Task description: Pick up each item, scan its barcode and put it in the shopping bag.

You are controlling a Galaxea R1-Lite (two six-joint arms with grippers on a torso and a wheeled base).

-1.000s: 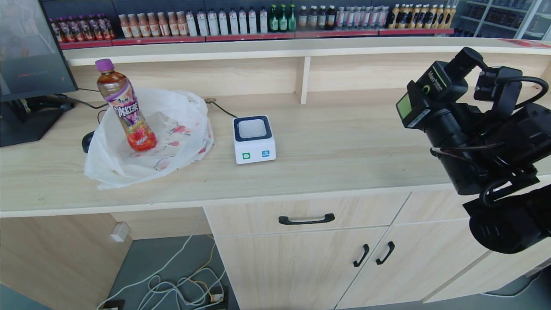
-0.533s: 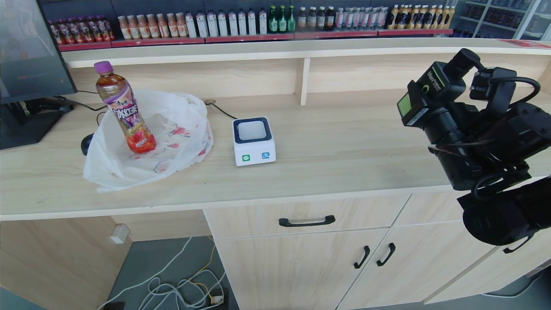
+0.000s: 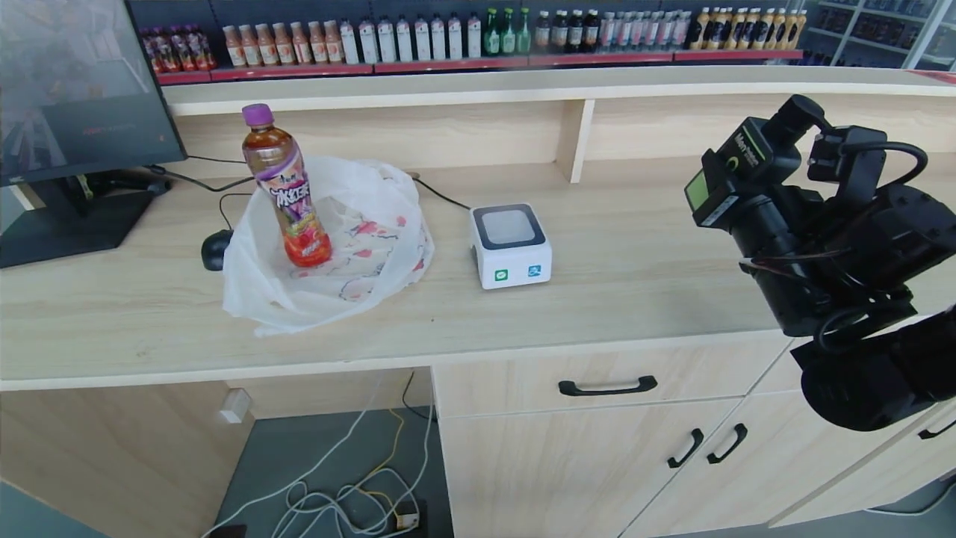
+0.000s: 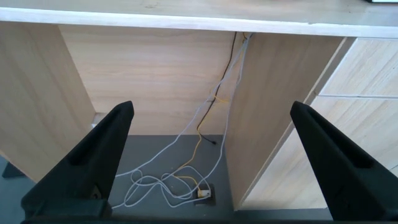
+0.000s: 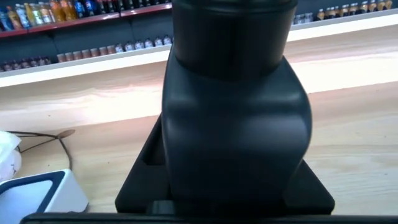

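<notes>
Between the earlier frame and now the head camera swings left, so the whole scene sits further right in the picture. On the counter [image 3: 635, 284] the things keep their places, and the right arm [image 3: 821, 254] hangs in much the same spot at the right edge.

A white bag [image 3: 373, 224] lies open on the left part of the counter, and a bottle [image 3: 287, 198] with a purple cap stands upright in it. Just beside the bag, toward the counter's middle, sits the scanner [image 3: 511, 245], its window facing up. A mouse [image 3: 216, 249] lies at the bag's other side.

Below the counter edge the left claw [image 4: 211, 109] is spread wide and holds nothing; it faces the recess where cables [image 4: 180, 180] lie on the floor. At the counter's right end the right claw [image 3: 728, 175] is raised above the top, and it is partly closed on an object.
</notes>
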